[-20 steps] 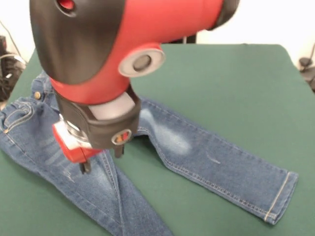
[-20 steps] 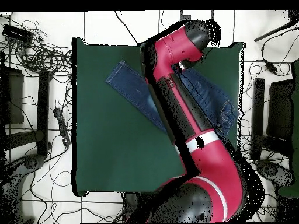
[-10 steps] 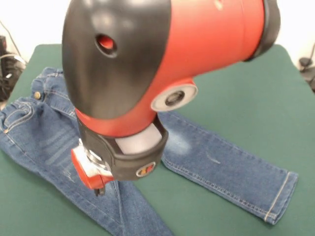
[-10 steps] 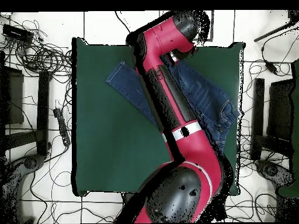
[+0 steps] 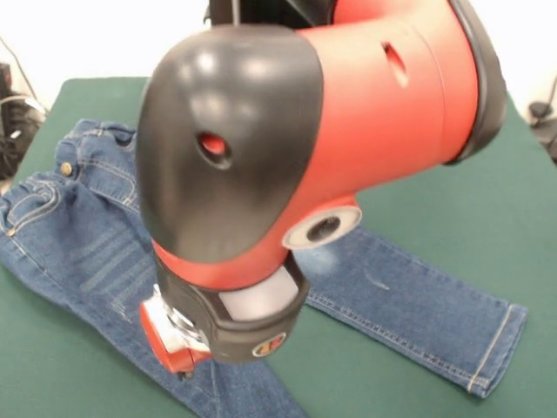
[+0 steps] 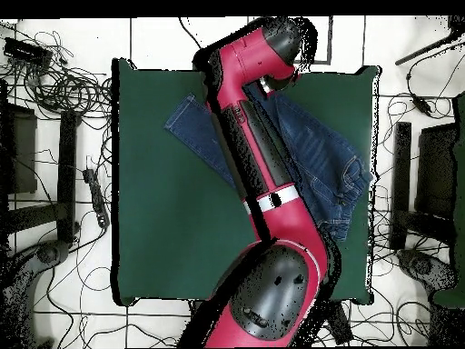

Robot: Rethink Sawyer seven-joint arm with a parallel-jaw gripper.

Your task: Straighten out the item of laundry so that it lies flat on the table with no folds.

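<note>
Your gripper (image 5: pixel 184 373) hangs low over the near leg of the jeans (image 5: pixel 87 252), spread at the counter's (image 5: pixel 435 148) left; jaws hidden, state unclear. Likely mid-smoothing: next, grip the near cuff and draw it straight.

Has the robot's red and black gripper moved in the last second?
Yes. In the front view the gripper has slid down along the blue denim jeans, away from their waistband towards the near table edge.
</note>
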